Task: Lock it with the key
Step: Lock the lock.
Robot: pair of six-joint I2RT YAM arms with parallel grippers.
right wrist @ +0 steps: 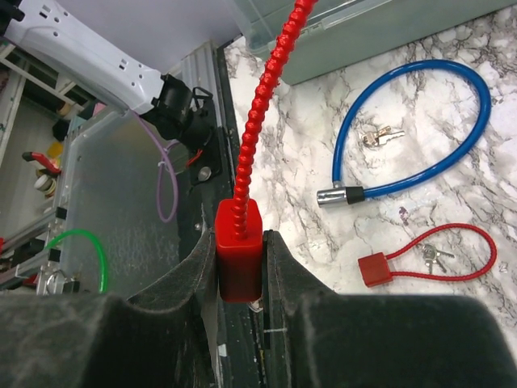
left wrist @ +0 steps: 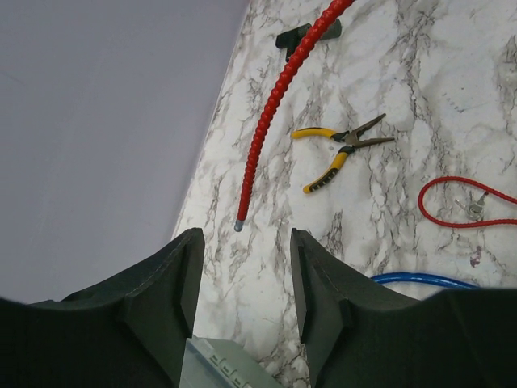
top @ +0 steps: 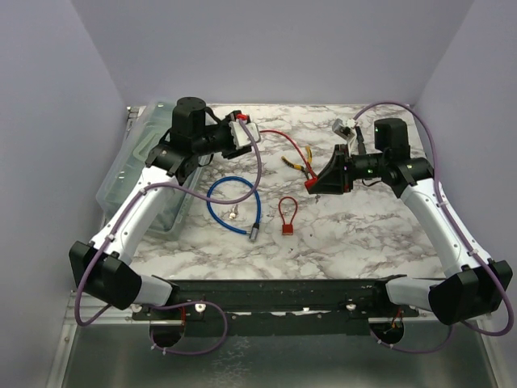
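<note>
Red segmented cable lock (top: 292, 145) is arching across the far half of the white marble-patterned counter (top: 363, 234). Its free tip is sitting at about 11 o'clock and its red block body (right wrist: 240, 259) at about 3 o'clock.

At 9 o'clock a clear plastic bin (top: 133, 162) is standing along the counter's edge. The left gripper (left wrist: 244, 242) is hovering at 11 o'clock with its jaws spread apart and nothing between them. The cable's tip (left wrist: 238, 227) is showing just beyond its fingertips.

Toward 7 o'clock of the counter's middle, a blue cable lock (top: 210, 202) is lying in a loop, with a small bunch of keys (right wrist: 380, 137) resting inside it.

Near 6 o'clock a small red padlock with a thin red cable loop (top: 287, 229) is lying flat, and its own keys (right wrist: 432, 257) are sitting inside that loop.

Yellow-handled pliers (left wrist: 339, 153) are lying near the middle, under the arc of the segmented cable.

At 3 o'clock the right gripper (right wrist: 240, 242) is clamping the red block body between its two fingers, and the cable is rising from the top of the block.
</note>
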